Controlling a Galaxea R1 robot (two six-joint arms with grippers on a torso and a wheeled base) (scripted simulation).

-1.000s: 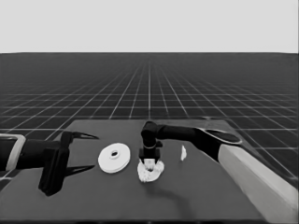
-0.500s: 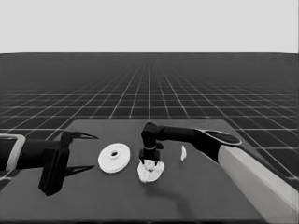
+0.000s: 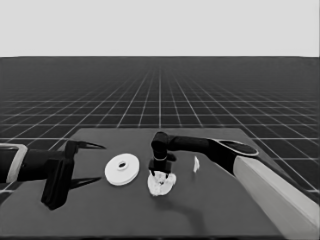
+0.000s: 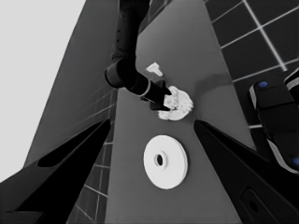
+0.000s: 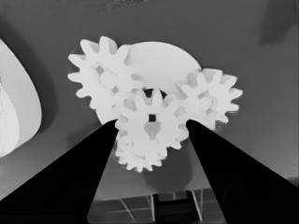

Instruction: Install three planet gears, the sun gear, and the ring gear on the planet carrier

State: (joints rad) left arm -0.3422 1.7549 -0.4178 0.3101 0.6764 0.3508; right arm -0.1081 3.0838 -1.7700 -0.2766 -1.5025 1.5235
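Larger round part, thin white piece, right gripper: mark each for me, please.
Larger round part (image 3: pixel 122 170): head view, on its flat top face beside the centre hole.
Thin white piece (image 3: pixel 196 163): head view, on its middle.
Right gripper (image 5: pixel 152 133): right wrist view, midway between its fingertips, over the centre gear.

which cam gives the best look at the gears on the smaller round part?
Right wrist view: the gears fill it, teeth clear between the right gripper fingers. Head view and left wrist view show only a small white cluster.
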